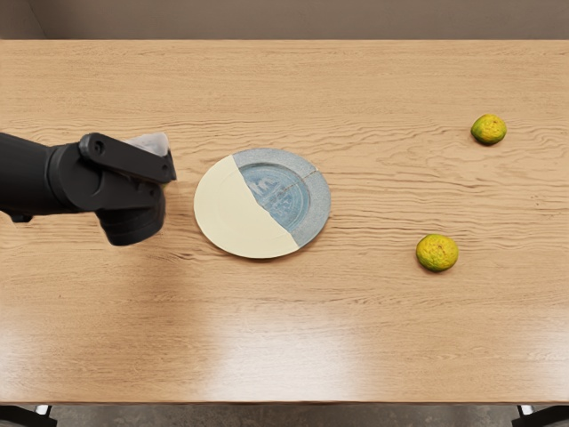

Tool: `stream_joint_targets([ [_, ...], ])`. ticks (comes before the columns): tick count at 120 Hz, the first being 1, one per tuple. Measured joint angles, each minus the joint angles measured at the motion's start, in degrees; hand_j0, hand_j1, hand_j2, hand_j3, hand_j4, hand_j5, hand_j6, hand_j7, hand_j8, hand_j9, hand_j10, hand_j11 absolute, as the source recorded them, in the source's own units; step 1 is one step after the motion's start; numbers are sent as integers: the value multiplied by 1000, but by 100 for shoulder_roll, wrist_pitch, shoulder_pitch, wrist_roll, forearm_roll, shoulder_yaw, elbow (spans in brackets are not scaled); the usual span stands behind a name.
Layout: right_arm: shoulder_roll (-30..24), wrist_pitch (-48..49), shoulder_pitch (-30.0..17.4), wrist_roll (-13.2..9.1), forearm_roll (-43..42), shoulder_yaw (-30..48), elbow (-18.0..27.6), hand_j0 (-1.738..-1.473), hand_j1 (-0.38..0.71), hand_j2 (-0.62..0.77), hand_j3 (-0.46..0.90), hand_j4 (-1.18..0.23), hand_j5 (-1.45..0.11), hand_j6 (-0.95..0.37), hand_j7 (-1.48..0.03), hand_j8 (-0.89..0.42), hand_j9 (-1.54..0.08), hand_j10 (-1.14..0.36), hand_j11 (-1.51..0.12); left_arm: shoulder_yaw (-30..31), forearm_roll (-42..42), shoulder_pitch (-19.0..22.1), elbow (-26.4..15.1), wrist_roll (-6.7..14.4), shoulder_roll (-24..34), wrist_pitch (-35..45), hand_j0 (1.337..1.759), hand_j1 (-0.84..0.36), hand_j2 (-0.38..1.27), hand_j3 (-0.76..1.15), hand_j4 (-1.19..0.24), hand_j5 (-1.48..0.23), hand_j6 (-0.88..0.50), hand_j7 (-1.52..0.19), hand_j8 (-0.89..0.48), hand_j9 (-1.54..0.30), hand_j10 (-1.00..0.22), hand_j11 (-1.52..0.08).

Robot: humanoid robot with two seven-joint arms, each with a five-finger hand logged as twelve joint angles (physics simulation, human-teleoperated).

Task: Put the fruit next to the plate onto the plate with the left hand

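A round plate (233,213), part cream and part blue-grey, lies at the table's centre with nothing on it. A yellow-green fruit (436,253) rests on the wood to the plate's right, about a plate's width away. A second, similar fruit (488,129) sits farther off at the back right. My left hand (133,191), dark and seen from behind, hovers just left of the plate on the end of an arm entering from the left edge. A pale bit (148,140) shows at its top; I cannot tell what it is. The hand is far from both fruits.
The wooden table (284,338) runs the full width of the view, its front edge near the bottom. A wall runs behind its far edge. Bare wood lies between the plate and the fruits.
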Motion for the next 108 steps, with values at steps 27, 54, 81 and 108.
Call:
stream_joint_targets([
  [27, 0, 1, 0, 0, 0, 0, 0, -1658, -318, -5, 0, -26, -34, -26, -34, -26, -34, -26, -34, -284, 31, -565, -301, -14, 279, -194, 1636, -401, 386, 4, -862, -1137, -322, -1188, -192, -1209, -551, -1221],
  [54, 0, 1, 0, 0, 0, 0, 1, -1658, -318, -5, 0, -26, -34, -27, -34, -27, -34, -26, -34, -950, 15, -660, -625, -25, 363, -667, 1640, -367, 353, 1, -849, -1170, -308, -1196, -190, -1201, -560, -1221],
  [81, 0, 1, 0, 0, 0, 0, 0, -1658, -318, -5, 0, -27, -34, -27, -34, -27, -34, -26, -34, -1428, 0, -713, -789, -19, 108, -824, 1644, -339, 297, 0, -837, -1198, -314, -1193, -199, -1204, -576, -1216],
  [108, 0, 1, 0, 0, 0, 0, 0, -1658, -318, -5, 0, -27, -34, -27, -34, -27, -34, -26, -34, -1716, 12, -634, -776, 7, -163, -846, 1645, -334, 278, 0, -835, -1203, -328, -1190, -206, -1202, -572, -1217],
])
